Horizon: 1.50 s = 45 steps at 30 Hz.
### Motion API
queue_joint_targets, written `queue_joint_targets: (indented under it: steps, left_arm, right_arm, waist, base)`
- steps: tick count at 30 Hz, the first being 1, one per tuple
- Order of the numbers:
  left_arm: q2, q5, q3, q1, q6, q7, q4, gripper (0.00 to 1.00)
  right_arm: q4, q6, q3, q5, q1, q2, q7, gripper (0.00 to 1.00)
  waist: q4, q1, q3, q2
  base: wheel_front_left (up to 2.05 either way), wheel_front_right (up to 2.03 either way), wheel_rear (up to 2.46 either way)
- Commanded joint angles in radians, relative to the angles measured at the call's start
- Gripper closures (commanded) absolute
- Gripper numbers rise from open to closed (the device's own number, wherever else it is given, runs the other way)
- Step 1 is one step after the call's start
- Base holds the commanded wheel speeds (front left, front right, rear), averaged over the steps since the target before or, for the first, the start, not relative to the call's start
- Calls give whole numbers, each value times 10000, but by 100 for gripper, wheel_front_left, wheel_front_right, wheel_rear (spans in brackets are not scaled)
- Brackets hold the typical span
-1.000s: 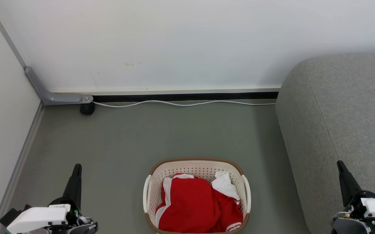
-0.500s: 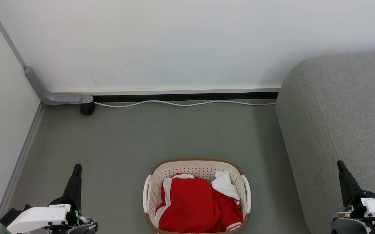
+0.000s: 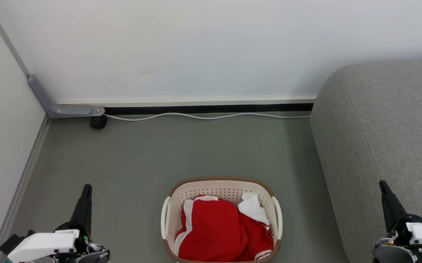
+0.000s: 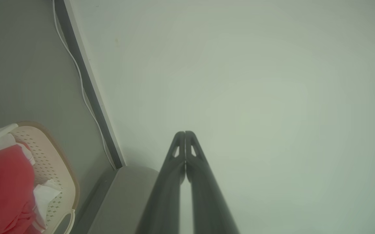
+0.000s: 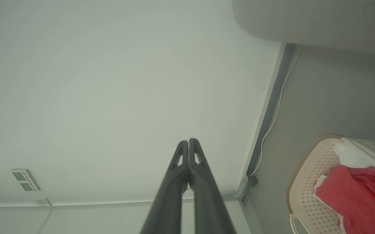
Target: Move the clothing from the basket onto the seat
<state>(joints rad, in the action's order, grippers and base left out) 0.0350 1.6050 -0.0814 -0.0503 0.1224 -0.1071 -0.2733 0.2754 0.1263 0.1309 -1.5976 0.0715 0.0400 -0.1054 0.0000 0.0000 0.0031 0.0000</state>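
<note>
Both left fingers [image 4: 171, 175] and right fingers [image 5: 174, 185] clenched, empty — clothing [image 3: 211, 230] (in basket [image 3: 220, 179]) between them, well apart.

The floor [image 3: 181, 153] was grey-green. A white wall [image 3: 196, 47] stood behind it. A white cord [image 3: 203, 117] lay along the wall's foot, and a grey bracket [image 3: 68, 110] sat in the corner.

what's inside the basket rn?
Red-and-white clothing lies bunched in the basket, below its rim. The basket's floor and anything beneath the fabric are covered.

Perforated plastic basket [image 3: 221, 187] — soft cloth clothing [image 3: 211, 230]
</note>
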Motion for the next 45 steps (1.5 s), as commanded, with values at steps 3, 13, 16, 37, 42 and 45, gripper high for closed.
queue_joint_targets:
  steps: [3, 13, 16, 37, 42, 45]
  left_arm:
    - [152, 40, -319, -576, 83, -58, 285, 100]
    - [152, 40, -319, -576, 83, -58, 285, 100]
    - [152, 40, -319, -576, 83, -58, 285, 100]
    - [-155, -7, 97, 172, -4, 144, -421, 0]
    - [-130, -55, 185, 109, 0, 284, -447, 0]
    - [-104, -135, 252, 50, 2, 380, -458, 0]
  right_arm:
    - [-307, 44, -175, -115, 364, 102, -75, 100]
    - [-307, 44, -175, -115, 364, 102, -75, 100]
    - [-307, 44, -175, -115, 364, 102, -75, 100]
    - [320, -2, -119, 46, -145, -95, 27, 0]
    - [280, 0, -218, 134, -79, -32, 102, 0]
    - [258, 1, -307, 215, -17, 30, 186, 0]
  waist:
    - [0, 0, 0, 0]
    - [0, 0, 0, 0]
    - [0, 0, 0, 0]
    - [-2, 17, 6, 0]
    - [-4, 5, -32, 0]
    - [-5, 2, -27, 0]
  base:
    - [0, 0, 0]
    - [0, 0, 0]
    - [0, 0, 0]
    - [0, 0, 0]
    - [0, 0, 0]
    - [0, 0, 0]
